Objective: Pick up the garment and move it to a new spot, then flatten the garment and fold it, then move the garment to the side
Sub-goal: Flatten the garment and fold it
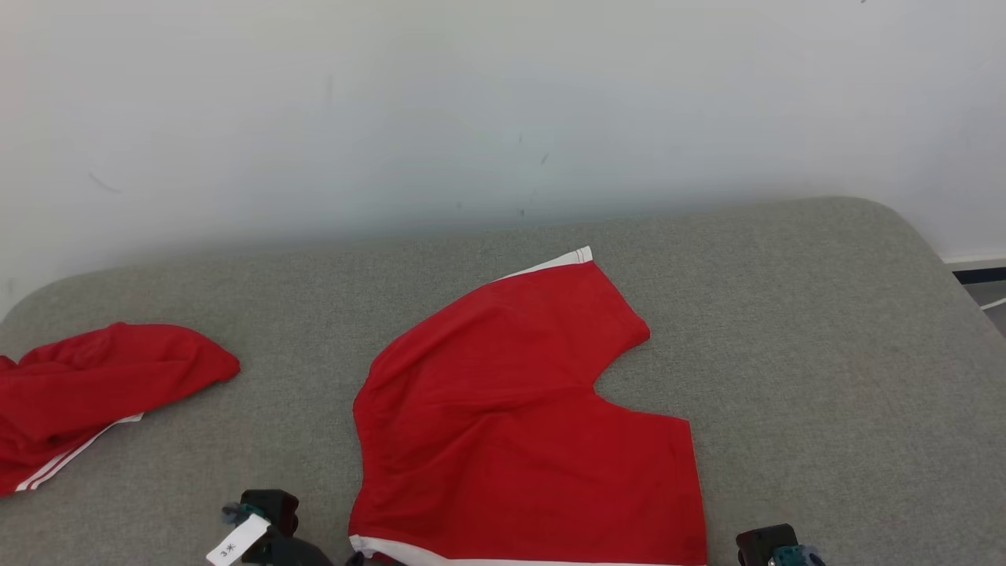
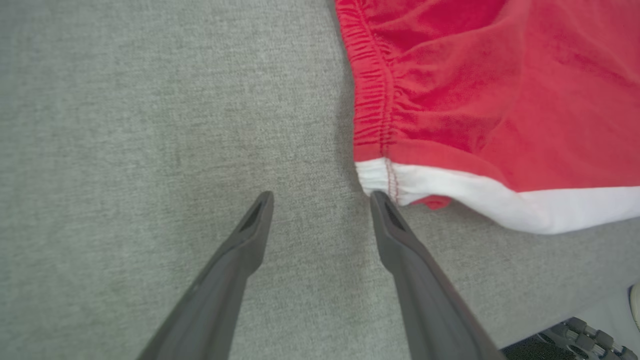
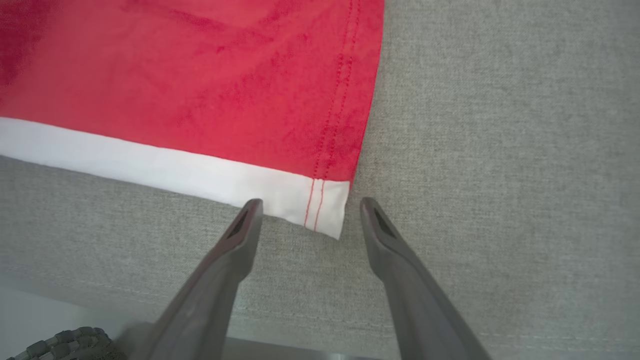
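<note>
Sees the red garment (image 1: 511,424) spread nearly flat on the grey bench (image 1: 825,354), its white-trimmed edge at the near rim, and a second red garment (image 1: 94,385) bunched well apart at the bench's left end. Finds the left claw (image 2: 322,200) wide open and holding nothing, just beside the gathered waistband corner where the white trim starts. Finds the right claw (image 3: 310,205) likewise spread open and empty, the white hem corner lying between its tips in the wrist view, contact with the cloth impossible to tell.
</note>
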Controlling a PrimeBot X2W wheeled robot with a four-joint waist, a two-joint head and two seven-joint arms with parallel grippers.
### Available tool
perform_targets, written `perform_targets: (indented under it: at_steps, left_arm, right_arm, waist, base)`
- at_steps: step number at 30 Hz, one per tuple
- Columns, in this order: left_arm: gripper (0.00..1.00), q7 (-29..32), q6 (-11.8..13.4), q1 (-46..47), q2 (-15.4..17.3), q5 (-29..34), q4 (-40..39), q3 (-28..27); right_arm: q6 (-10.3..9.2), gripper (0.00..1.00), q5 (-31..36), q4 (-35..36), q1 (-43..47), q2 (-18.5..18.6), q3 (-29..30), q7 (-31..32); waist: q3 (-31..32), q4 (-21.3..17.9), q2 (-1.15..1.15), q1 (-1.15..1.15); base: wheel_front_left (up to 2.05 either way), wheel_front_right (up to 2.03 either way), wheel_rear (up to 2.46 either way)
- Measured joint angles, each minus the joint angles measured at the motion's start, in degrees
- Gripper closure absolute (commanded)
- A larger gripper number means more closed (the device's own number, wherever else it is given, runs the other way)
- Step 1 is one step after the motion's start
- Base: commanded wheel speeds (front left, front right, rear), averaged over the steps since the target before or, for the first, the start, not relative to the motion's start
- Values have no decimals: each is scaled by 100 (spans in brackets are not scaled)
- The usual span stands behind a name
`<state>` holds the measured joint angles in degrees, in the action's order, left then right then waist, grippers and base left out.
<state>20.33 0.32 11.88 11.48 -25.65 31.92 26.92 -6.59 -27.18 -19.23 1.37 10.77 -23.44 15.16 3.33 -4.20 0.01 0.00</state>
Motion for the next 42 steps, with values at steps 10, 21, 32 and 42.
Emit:
perform_targets:
  at_steps: [10, 21, 32, 42]
  left_arm:
    - [0, 55, -287, 246, 36, -159, 0, -101]
    - [0, 93, -420, 238, 60, -210, -332, 2]
    - [0, 331, -393, 260, -48, -186, -77, 140]
    - [0, 342, -388, 375, -36, -204, 31, 90]
  right_arm:
    - [-24, 2, 14, -89, -103, -63, 125, 149]
    - [-48, 1, 57, -87, -75, -34, 308, 155]
    - [-49, 7, 168, -71, -209, -129, 182, 307]
    - [-53, 83, 168, -125, -203, -147, 215, 410]
  waist:
    - [-21, 26, 0, 0]
    - [16, 132, -1, 0]
    - [-187, 40, -1, 0]
    - [-264, 90, -1, 0]
  base:
    - [0, 0, 0]
    - [0, 0, 0]
    - [0, 0, 0]
    - [0, 0, 0]
